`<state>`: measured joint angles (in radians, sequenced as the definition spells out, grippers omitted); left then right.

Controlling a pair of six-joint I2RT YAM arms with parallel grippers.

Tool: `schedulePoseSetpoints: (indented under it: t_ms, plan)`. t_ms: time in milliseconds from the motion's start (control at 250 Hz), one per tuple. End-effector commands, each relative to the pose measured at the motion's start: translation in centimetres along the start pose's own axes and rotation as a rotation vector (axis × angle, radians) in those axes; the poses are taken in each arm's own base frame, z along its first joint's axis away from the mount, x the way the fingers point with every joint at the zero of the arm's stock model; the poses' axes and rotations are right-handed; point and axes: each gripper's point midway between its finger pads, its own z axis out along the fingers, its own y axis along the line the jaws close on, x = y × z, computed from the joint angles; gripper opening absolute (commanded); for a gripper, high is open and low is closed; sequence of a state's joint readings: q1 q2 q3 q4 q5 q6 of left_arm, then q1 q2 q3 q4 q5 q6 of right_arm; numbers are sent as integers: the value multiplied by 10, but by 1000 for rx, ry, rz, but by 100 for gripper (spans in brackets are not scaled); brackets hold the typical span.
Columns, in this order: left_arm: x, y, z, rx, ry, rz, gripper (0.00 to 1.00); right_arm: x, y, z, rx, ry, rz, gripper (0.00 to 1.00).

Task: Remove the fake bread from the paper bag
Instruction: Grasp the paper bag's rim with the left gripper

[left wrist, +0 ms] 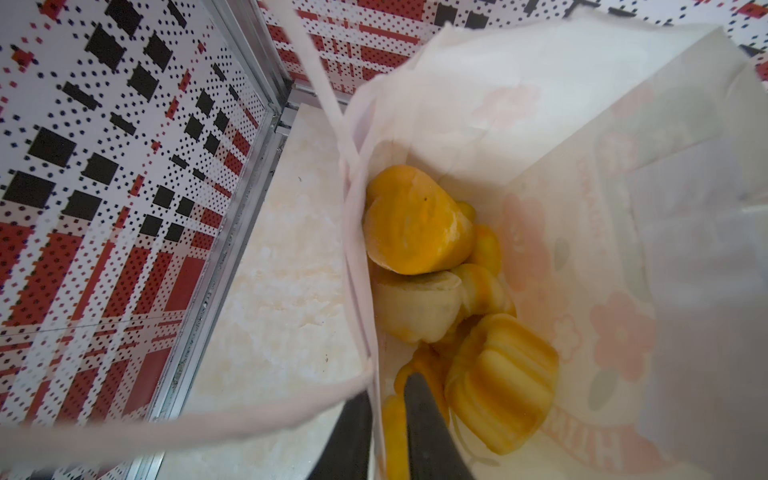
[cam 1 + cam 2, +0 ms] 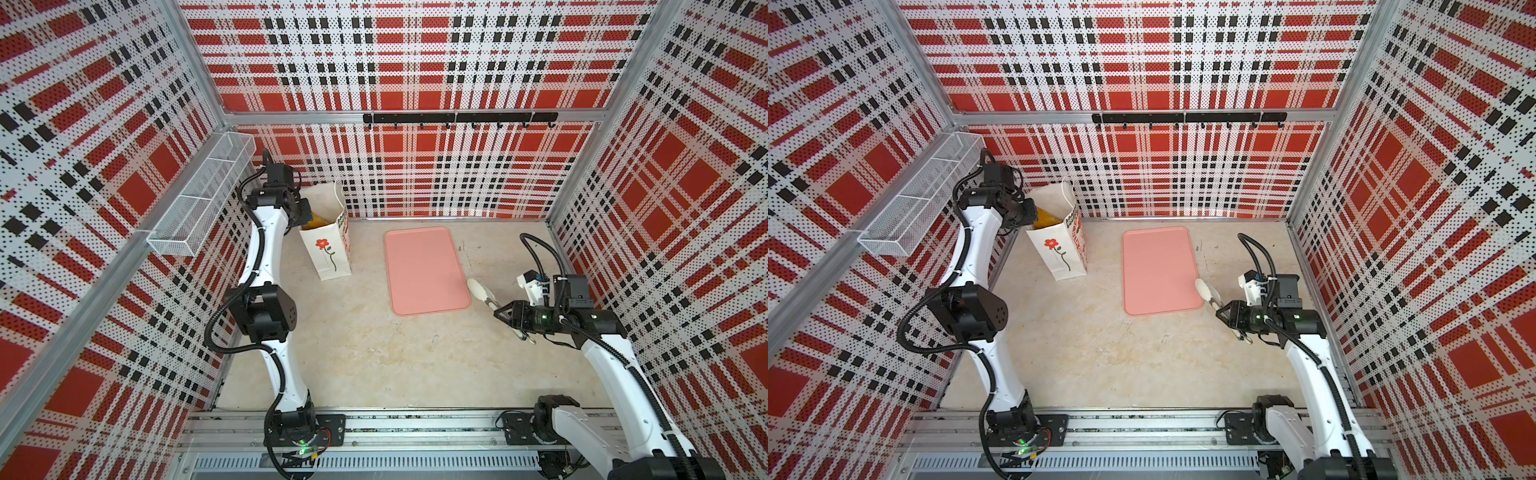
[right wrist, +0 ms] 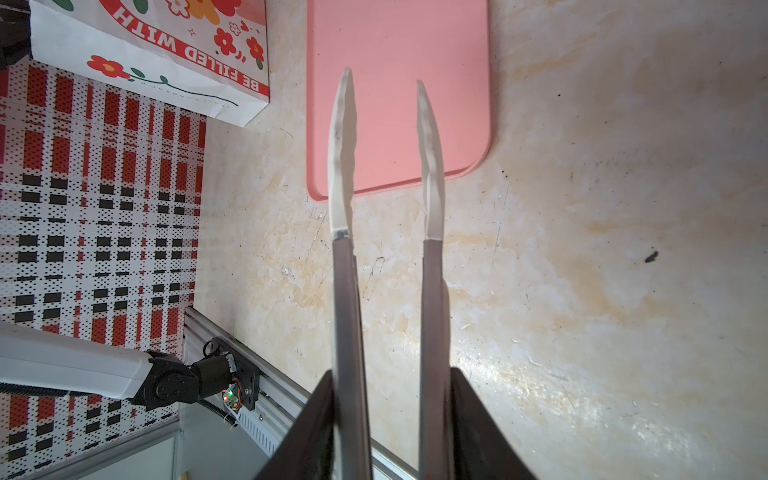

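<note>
The bread [image 1: 415,220] lay piled inside the bag [image 2: 328,253], which stood upright at the rear left of the tabletop [image 2: 374,353], apart from the pink tray [image 2: 424,270]. The left end effector [image 1: 386,386] sat at the bag's mouth with its 2 fingers narrowly apart, 1 inside and 1 outside the paper wall. The right end effector [image 3: 390,374] was clamped on tongs [image 3: 347,291], whose white tips stood apart over the tray's edge.
</note>
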<state>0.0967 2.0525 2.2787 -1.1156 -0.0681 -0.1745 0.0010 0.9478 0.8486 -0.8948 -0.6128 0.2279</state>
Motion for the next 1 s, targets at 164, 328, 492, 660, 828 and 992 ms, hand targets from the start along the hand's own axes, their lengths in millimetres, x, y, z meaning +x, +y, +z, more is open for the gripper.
schedulePoseSetpoints:
  t_ms: [164,328,492,660,828,992]
  plan:
    - [0,15,-9,-53,3,-16,16,-1,4,1,-16,-4,-40,41]
    - [3,21,-5,-66,13,-28,15,-1,3,1,-13,-3,-38,41]
    - [6,20,1,-57,29,-32,15,-1,3,1,-13,-3,-39,41]
    - [11,19,8,-52,51,-34,16,-1,2,2,-10,-2,-37,41]
    - [15,17,13,-47,66,-33,18,-1,2,2,-11,-1,-38,41]
    - [15,19,15,-52,70,-36,18,-1,2,2,-9,-2,-38,41]
